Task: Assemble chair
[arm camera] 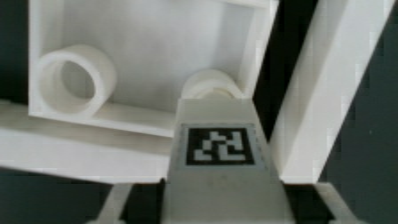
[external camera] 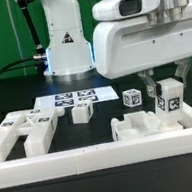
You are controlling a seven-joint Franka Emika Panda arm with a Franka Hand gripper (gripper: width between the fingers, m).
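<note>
Closest to the exterior camera I see the long low white border rail point(external camera: 104, 155), running across the whole front of the dark table point(external camera: 3, 99). Behind it, on the exterior view's left, a blocky white chair part point(external camera: 24, 134) lies flat with tags on its upper faces. Moving rightward, the marker board point(external camera: 72, 96) lies flat farther back, in front of the robot base point(external camera: 65, 43). A small white cube point(external camera: 81, 112) sits just at the board's near edge. Further right I make out a second tagged cube point(external camera: 133, 97), standing on the table apart from the first. Nearer the rail and just below that cube lies a low notched chair part point(external camera: 140, 127).

On the exterior view's right, the gripper point(external camera: 168, 84) hangs down from its large glossy body, and I read its grey fingers as clamped on a tagged leg piece point(external camera: 169, 100), one finger on each side. That leg piece is upright, right at the notched part's corner; I cannot tell whether it touches it.

On my wrist feed the leg piece point(arm camera: 222, 140) fills the middle, its tag facing the lens. Beyond it lies a white panel point(arm camera: 160, 60) with a raised round ring point(arm camera: 71, 80), and the low white border rail lies next to the leg piece.
</note>
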